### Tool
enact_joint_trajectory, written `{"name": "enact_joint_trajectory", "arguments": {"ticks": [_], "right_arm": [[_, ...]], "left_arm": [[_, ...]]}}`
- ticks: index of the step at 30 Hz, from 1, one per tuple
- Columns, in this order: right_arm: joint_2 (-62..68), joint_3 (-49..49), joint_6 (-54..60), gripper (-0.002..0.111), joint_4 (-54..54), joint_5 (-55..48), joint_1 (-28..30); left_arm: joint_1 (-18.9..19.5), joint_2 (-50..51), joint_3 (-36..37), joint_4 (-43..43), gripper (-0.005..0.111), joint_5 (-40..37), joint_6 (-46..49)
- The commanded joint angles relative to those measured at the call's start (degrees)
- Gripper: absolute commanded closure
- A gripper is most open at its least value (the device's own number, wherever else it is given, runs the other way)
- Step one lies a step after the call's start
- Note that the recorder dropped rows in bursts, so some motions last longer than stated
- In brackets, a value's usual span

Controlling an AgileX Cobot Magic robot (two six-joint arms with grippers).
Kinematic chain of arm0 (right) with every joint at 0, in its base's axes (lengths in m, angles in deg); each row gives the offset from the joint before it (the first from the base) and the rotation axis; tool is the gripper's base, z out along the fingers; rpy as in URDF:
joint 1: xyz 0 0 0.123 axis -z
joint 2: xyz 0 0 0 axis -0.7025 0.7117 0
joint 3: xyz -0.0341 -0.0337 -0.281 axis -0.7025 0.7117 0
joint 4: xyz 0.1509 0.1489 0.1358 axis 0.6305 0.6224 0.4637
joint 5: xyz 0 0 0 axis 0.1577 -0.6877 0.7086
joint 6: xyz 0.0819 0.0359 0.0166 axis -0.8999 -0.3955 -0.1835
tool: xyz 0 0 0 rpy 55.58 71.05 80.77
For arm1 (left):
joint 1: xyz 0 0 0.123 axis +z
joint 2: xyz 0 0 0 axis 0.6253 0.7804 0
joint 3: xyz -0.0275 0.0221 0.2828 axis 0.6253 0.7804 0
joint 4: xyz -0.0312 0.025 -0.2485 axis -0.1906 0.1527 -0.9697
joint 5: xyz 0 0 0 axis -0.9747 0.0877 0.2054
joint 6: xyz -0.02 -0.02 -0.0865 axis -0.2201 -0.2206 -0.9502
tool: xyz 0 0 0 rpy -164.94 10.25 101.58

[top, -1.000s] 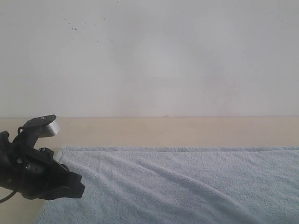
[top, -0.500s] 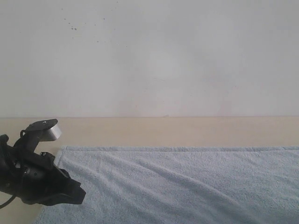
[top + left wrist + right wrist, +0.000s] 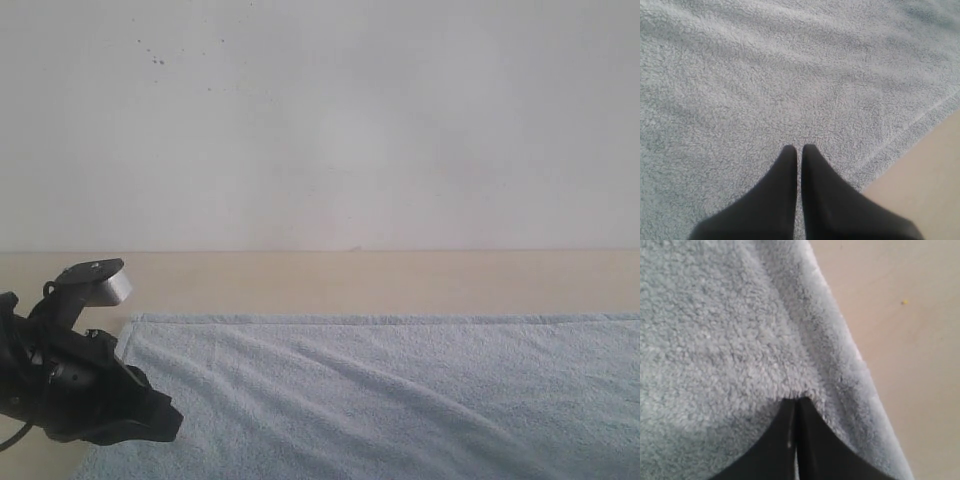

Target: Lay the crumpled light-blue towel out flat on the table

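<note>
wall (image 3: 320,120): grey-white with a few dark specks, it stood behind the table.
table (image 3: 400,280): cream-beige, with a bare strip between wall and towel.
towel (image 3: 400,390): light blue, it lay spread on the table with shallow wrinkles and a straight far hem.
left gripper (image 3: 799,148): fingers pressed together, empty, over the towel near its hemmed edge.
right gripper (image 3: 796,401): fingers closed, tips against the towel beside its edge; any pinched cloth could not be told.
</note>
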Motion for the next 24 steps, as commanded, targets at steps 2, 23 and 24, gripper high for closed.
{"name": "enact_joint_trajectory", "arguments": {"ticks": [2,23,24], "right_arm": [[0.93,-0.02,-6.51,0.109,-8.32,2.04,0.16],[0.93,-0.02,-20.45,0.109,-24.98,0.94,2.96],[0.93,-0.02,-20.71,0.109,-25.1,0.94,2.96]], "left_arm": [[-0.28,-0.48,0.25,-0.67,0.103,0.44,0.33],[-0.28,-0.48,0.25,1.67,0.103,1.16,-0.51],[-0.28,-0.48,0.29,1.78,0.103,1.74,-0.78]]}}
